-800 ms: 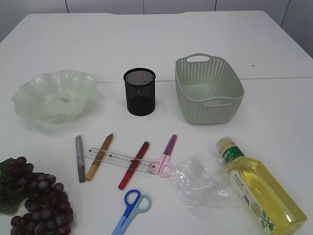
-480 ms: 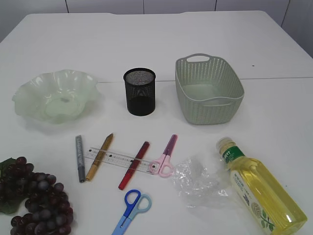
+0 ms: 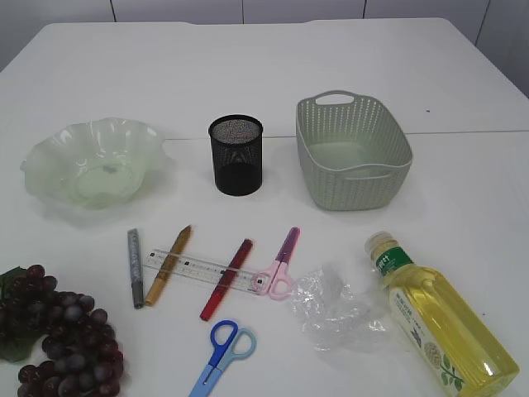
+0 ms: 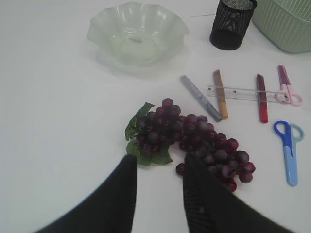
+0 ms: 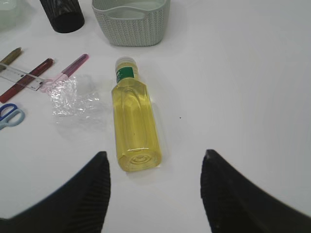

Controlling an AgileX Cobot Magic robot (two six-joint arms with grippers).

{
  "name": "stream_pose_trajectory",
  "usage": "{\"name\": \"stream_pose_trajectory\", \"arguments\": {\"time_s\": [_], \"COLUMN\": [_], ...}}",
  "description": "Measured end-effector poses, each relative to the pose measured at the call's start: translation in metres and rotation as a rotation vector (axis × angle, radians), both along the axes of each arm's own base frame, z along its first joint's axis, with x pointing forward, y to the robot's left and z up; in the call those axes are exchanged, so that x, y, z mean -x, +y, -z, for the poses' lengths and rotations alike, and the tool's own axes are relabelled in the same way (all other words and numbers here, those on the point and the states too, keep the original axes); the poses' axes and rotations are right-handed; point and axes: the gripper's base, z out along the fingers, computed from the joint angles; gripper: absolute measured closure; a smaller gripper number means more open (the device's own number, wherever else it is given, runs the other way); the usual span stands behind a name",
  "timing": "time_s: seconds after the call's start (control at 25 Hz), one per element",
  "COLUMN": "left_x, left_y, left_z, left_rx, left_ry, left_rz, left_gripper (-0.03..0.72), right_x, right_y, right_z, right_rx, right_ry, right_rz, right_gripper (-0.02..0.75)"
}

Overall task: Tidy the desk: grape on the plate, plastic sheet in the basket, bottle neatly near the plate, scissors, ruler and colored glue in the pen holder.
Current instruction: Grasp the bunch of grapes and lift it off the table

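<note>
White tabletop (image 3: 273, 58) carries every item, and we judge the task not yet begun: nothing sits in its target.

Items, largest first:
- Basket (image 3: 354, 153): grey-green woven-look plastic, oblong w/ handle slots, empty.
- Plate (image 3: 92, 161): pale green translucent, wavy rim, empty.
- Bottle (image 3: 438, 318): clear plastic, yellow liquid, lying on its side, well apart from the plate.
- Grape (image 4: 192, 143): dark purple bunch w/ green leaves, on the table near the front left.
- Plastic sheet (image 3: 335, 306): crumpled clear film, just beside the bottle.
- Pen holder (image 3: 236, 155): black mesh cylinder, empty as far as we can see.
- Ruler (image 3: 202, 270): clear strip lying with 3 colored glue sticks (image 3: 169, 265) (grey, gold, red).
- Scissors: pink pair (image 3: 278, 265) touching the ruler end, blue pair (image 3: 221, 356) nearer the front.

Grippers:
- Left gripper (image 4: 158, 194): jaws moderately apart, hovering beside the grape, holding nothing.
- Right gripper (image 5: 154, 194): jaws wide apart, just short of the bottle base, holding nothing.

All six placements remain.
</note>
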Motion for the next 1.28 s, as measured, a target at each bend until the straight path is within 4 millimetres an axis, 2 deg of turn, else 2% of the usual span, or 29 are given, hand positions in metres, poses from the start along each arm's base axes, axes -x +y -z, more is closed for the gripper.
{"name": "stream_pose_trajectory", "arguments": {"time_s": [0.4,0.64,0.76,0.88,1.0,1.12,1.28], "left_x": [-0.006,-0.03,-0.042,-0.061,-0.086,-0.115,-0.159], "left_y": [-0.004,-0.019,-0.026,-0.036,-0.049,-0.065,-0.087], "left_z": [0.0,-0.001,-0.017,-0.036,-0.048,-0.048,-0.035], "left_rx": [-0.016,-0.079,-0.093,-0.121,-0.162,-0.22,-0.329], "left_ry": [0.041,0.206,0.268,0.33,0.407,0.503,0.654], "left_rz": [0.003,0.013,0.015,0.01,0.007,0.011,0.03], "left_gripper": [0.447,0.447,0.447,0.435,0.384,0.281,0.175], "right_x": [-0.002,-0.026,-0.04,-0.055,-0.068,-0.08,-0.095], "right_y": [-0.001,0.0,0.002,0.005,0.007,0.008,0.009], "right_z": [0.0,0.001,0.003,0.007,0.011,0.014,0.003], "right_rx": [-0.051,-0.054,-0.071,-0.087,-0.092,-0.106,-0.12], "right_ry": [0.028,0.21,0.31,0.426,0.518,0.596,0.622], "right_rz": [0.051,0.077,0.102,0.113,0.118,0.148,0.168], "right_gripper": [0.3,0.3,0.3,0.3,0.3,0.3,0.3]}}
